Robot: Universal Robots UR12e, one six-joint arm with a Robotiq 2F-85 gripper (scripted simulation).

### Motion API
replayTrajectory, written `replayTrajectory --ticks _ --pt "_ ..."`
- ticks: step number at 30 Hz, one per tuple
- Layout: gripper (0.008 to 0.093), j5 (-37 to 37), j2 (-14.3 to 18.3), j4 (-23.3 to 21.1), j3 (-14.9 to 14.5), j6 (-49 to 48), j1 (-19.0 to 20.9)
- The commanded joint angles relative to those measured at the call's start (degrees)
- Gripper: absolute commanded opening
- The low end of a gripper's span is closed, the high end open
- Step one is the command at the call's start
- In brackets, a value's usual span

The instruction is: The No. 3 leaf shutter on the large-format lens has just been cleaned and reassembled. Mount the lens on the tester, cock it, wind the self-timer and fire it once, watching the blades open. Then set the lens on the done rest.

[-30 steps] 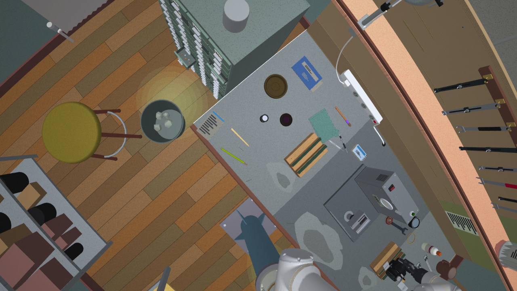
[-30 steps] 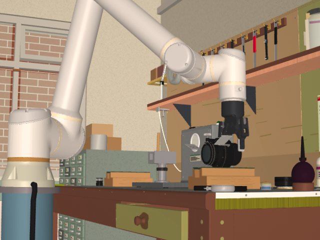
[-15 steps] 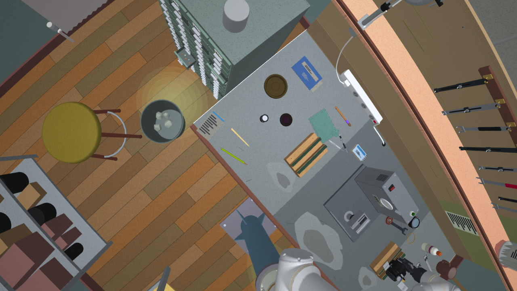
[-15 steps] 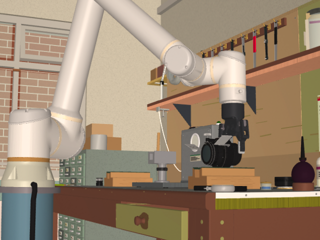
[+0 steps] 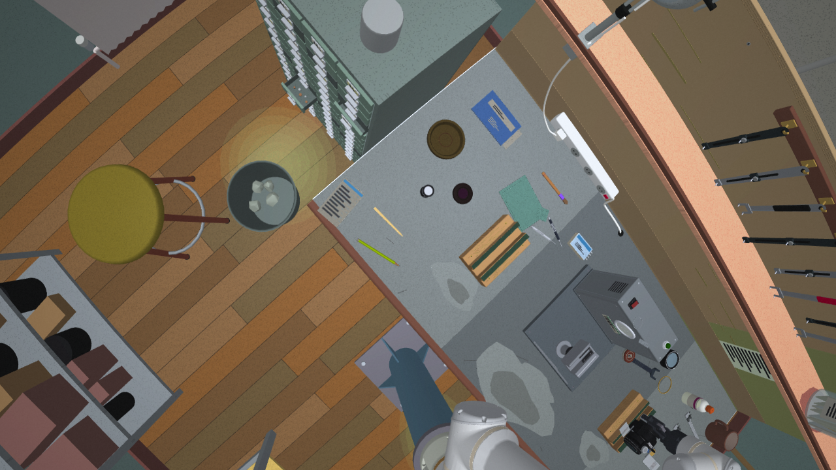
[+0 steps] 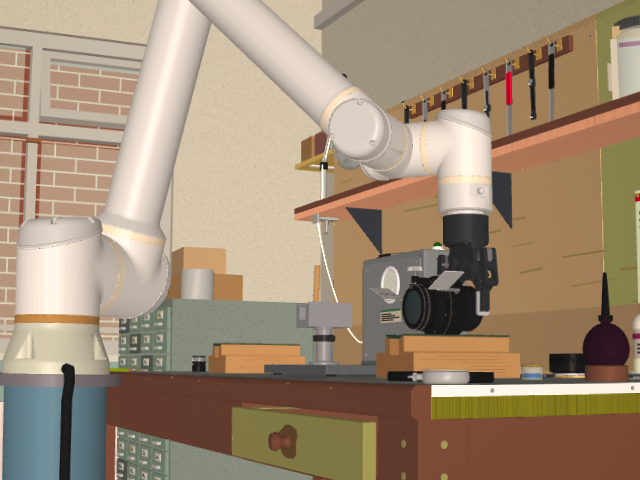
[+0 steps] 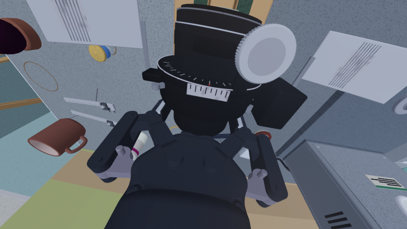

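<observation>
The rear of the black lens [image 7: 210, 74] is hidden behind my gripper body in the wrist camera. The lens [image 6: 439, 309] lies on its side on a wooden rest [image 6: 448, 354] at the near right end of the bench [image 5: 640, 432]. It carries a white scale ring and a knurled silver disc [image 7: 265, 53]. The grey shutter tester [image 5: 625, 313] stands just beyond it, with a round port in its face [image 6: 390, 281]. A second wooden rest [image 5: 494, 249] sits mid-bench. My gripper [image 6: 473, 294] hangs over the rear part of the lens, fingers on either side of it, open and holding nothing.
A brown mug [image 7: 58, 137] stands at the bench's far right corner, away from the lens rest. A small bottle [image 5: 697, 403], a rubber ring [image 5: 664, 383] and a wrench [image 5: 642, 363] lie nearby. A dark blower bulb [image 6: 605, 341] stands at the bench's right end. A shelf with hanging tools [image 6: 486, 93] runs overhead.
</observation>
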Motion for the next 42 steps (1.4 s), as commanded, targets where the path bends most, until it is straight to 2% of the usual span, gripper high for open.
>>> replayTrajectory --ticks 1,14,42 --pt "0.0934 0.0 0.0 0.0 0.0 0.0 0.0" --pt "0.0924 0.0 0.0 -0.1 0.0 0.0 0.0" --pt "0.0364 0.0 0.0 -0.1 0.0 0.0 0.0"
